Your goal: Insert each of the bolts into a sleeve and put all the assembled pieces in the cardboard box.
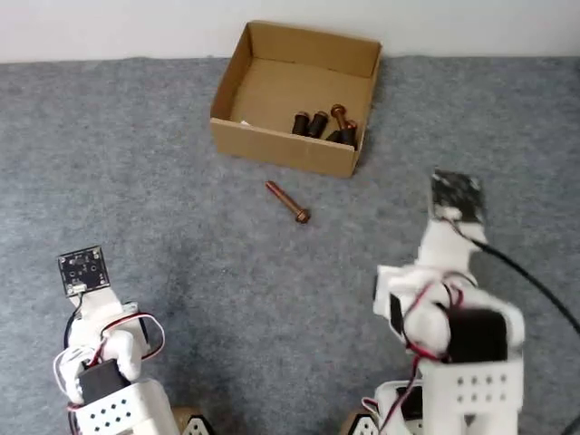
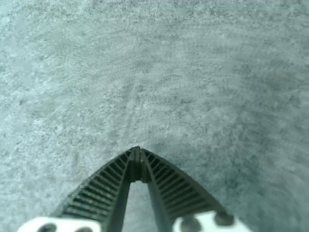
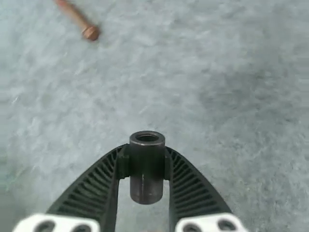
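Sleeve [image 3: 146, 166] clamped upright in right gripper [image 3: 146, 155], bore exposed, judged ready for bolt [image 1: 287, 201]. Left gripper [image 2: 137, 155] closed tip to tip, nothing held. Bolt seen loose on carpet [image 1: 136, 181] near box [image 1: 281, 152]; assembled pieces [image 1: 322, 125] stored inside.

Looks like a small robotics lab or maker's test bench rather than a home or shop. Shows in the white plastic left arm [image 1: 104, 372] and right arm [image 1: 453, 349] set side by side, with bare red, black and white wiring and an exposed circuit board [image 1: 82, 269] on a wrist. Grey felt-like covering over the worktop [image 1: 163, 181], plain pale wall [image 1: 109, 27] behind. Loose hardware for work pieces: a copper bolt [image 1: 288, 201], a black sleeve [image 3: 147, 166], a plain cardboard box [image 1: 281, 150].
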You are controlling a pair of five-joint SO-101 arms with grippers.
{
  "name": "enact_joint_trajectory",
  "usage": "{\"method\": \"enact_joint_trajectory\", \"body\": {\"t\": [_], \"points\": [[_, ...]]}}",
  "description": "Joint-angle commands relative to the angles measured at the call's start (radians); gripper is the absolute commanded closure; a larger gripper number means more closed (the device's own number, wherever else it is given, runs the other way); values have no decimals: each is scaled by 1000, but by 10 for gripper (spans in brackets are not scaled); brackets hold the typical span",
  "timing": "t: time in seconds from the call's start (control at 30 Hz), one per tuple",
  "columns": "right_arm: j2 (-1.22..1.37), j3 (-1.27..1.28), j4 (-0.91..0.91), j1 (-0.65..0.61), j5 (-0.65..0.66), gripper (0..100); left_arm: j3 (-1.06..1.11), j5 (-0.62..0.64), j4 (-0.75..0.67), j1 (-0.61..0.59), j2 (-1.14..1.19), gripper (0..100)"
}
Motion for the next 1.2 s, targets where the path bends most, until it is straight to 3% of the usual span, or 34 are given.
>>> {"method": "enact_joint_trajectory", "body": {"t": [0.0,0.23,0.37,0.53,0.77,0.93,1.17], "points": [[-160,133,-88,73,-5,991,-19,9,-26,25,-6,995],[-449,351,-108,91,-6,991,-188,11,-20,74,3,995],[-558,417,-104,91,-8,991,-325,11,77,126,5,995],[-578,422,-104,93,-23,991,-455,12,190,173,5,995],[-578,425,-96,93,-72,991,-535,15,196,173,64,995],[-582,433,-97,93,-72,991,-684,178,195,213,241,995],[-578,434,-97,94,-72,991,-981,374,195,483,632,994]]}}
